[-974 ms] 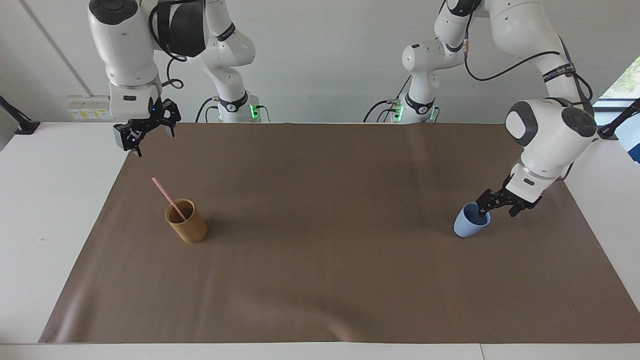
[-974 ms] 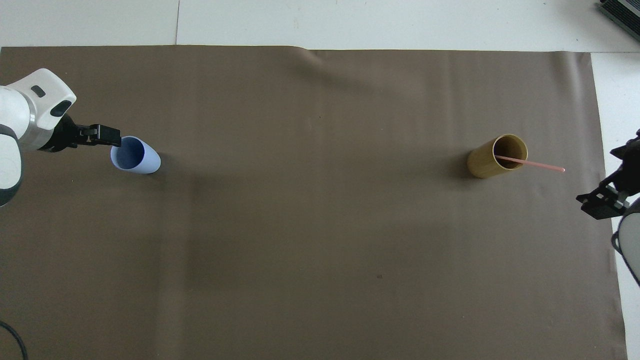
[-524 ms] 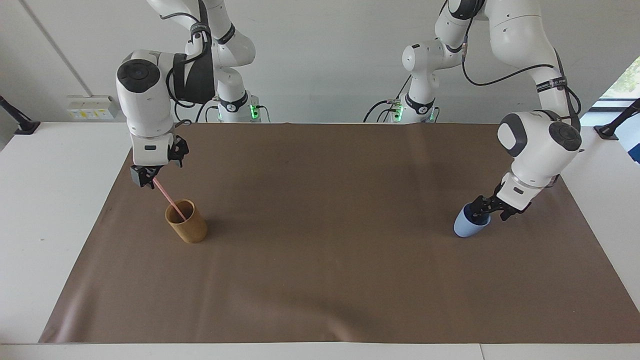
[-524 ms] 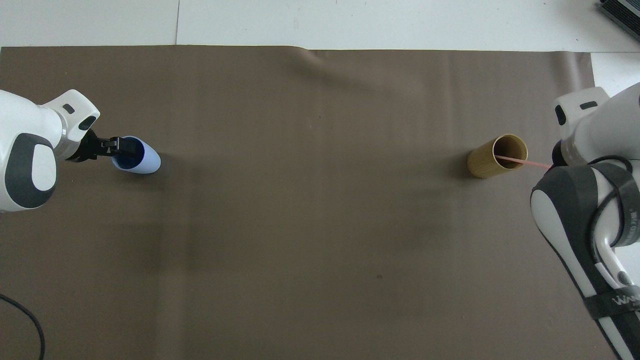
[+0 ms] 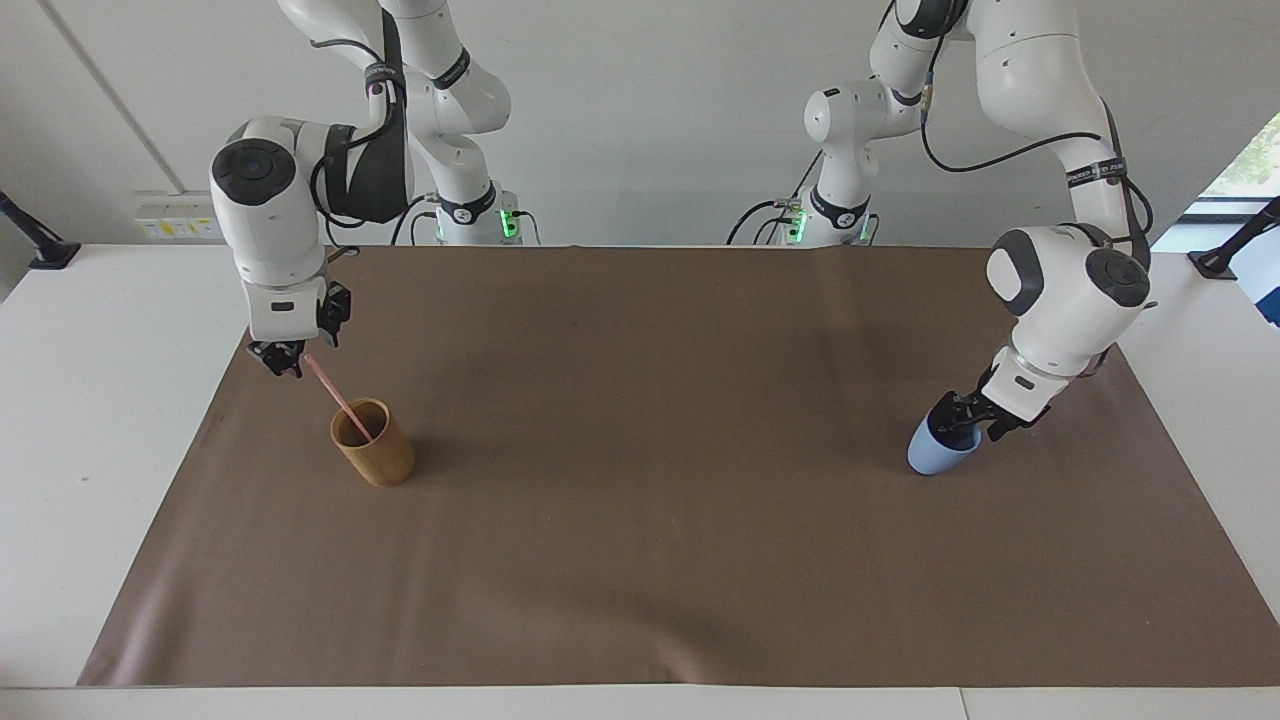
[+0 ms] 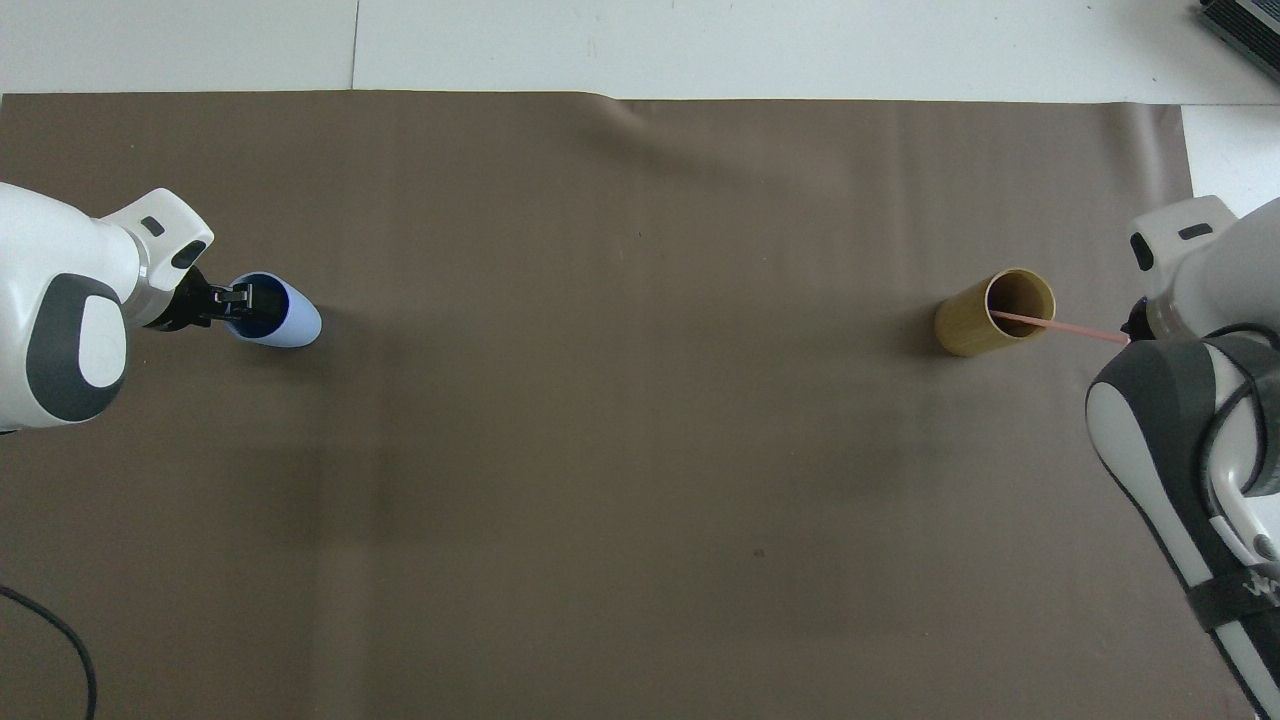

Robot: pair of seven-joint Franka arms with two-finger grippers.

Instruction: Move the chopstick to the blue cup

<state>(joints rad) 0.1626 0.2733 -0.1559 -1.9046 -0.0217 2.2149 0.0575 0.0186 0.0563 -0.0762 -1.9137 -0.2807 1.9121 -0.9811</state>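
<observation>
The pale pink chopstick [image 5: 336,396] [image 6: 1068,327] leans in a tan cup [image 5: 376,456] [image 6: 972,326] toward the right arm's end of the mat. Its upper end points out past the cup's rim. My right gripper [image 5: 283,360] hangs at that upper end; whether it touches the stick does not show, and in the overhead view the arm covers it. The blue cup [image 5: 930,455] [image 6: 297,321] stands toward the left arm's end of the mat. My left gripper [image 5: 955,418] [image 6: 240,298] is down at its rim, its tip over the cup's mouth.
A brown mat [image 5: 640,560] covers most of the white table. Both cups stand well apart, with open mat between them. A black cable [image 6: 60,640] hangs from the left arm over the mat's edge.
My right gripper came down from above the mat's edge to the chopstick's upper end. The left gripper slid a little further over the blue cup's mouth. Cups and chopstick stayed put.
</observation>
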